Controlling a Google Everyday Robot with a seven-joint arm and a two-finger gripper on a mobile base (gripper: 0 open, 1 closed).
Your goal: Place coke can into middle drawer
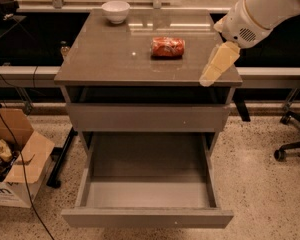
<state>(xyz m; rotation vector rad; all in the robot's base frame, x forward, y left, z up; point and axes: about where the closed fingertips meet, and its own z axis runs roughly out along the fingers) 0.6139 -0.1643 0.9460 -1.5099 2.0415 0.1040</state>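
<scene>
The coke can (167, 47) lies on its side on the grey cabinet top (115, 59), right of centre. It is red with white markings. My gripper (209, 78) hangs from the white arm (260, 11) over the top's front right corner. It points down and left, to the right of the can and apart from it, and holds nothing. The middle drawer (147, 191) is pulled out wide, and its grey floor is bare.
A white bowl (115, 11) stands at the back left of the top. A closed flat drawer front (147, 117) sits above the open drawer. A cardboard box (12, 156) and cables lie on the floor at left. An office chair base (292, 146) stands at right.
</scene>
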